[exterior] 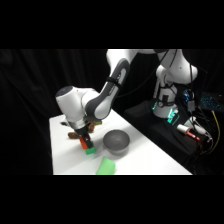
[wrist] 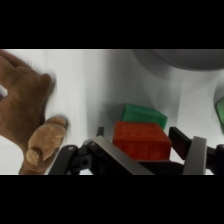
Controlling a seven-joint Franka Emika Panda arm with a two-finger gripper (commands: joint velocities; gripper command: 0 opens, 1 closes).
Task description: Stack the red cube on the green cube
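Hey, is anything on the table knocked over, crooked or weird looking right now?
Nothing stands out. The red cube sits between the fingers of the gripper, just by the green cube. The grey bowl stands upright, and the brown toy lies off to one side, undisturbed.

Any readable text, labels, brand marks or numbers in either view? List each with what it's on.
None readable in either view.
Red cube: faces plain, no marking.
Green cube: plain.
Grey bowl: no label visible.
Brown toy: no tag visible.
Arm base: teal lights glow at its foot, no legible marking.
Gear to the right of the table: too blurred to tell whether it bears any text.
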